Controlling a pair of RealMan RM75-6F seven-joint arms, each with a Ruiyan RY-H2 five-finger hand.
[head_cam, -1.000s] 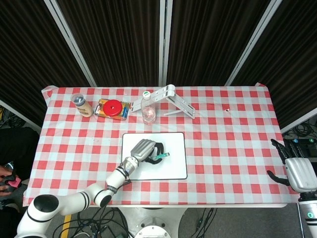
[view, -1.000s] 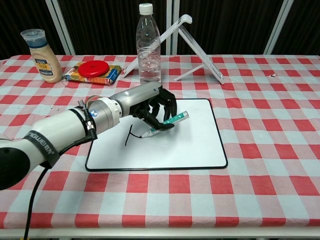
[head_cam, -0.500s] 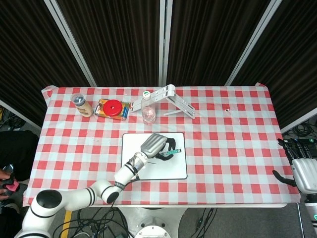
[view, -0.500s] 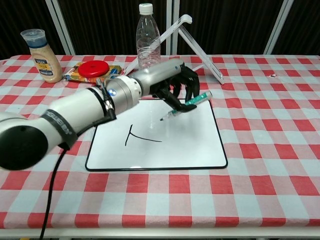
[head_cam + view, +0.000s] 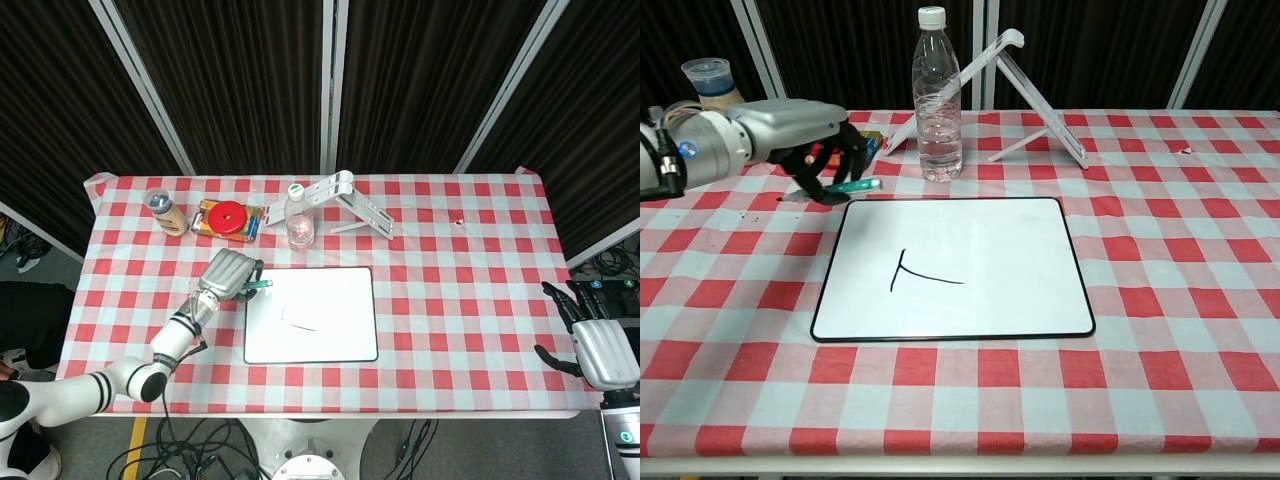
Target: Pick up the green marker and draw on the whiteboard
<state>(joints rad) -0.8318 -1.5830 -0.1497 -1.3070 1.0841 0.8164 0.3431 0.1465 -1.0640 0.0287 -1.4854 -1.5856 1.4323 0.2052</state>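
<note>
chest view: left hand (image 5: 820, 155) curled around green marker (image 5: 853, 186), apparently just left of whiteboard (image 5: 970, 300); right hand (image 5: 597, 340) spread, empty

My count: 1 green marker (image 5: 854, 186) | 1 whiteboard (image 5: 955, 267) | 1 water bottle (image 5: 937, 96) | 1 sauce bottle (image 5: 165, 212) | 1 white stand (image 5: 1025, 85) | 2 hands, left hand (image 5: 812, 150), right hand (image 5: 600, 345)

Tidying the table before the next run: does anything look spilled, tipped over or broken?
Nothing stands out. The water bottle stands upright with its cap on, the whiteboard lies flat bearing a short drawn line, and the left hand holds the green marker beside the board's far left corner.
</note>
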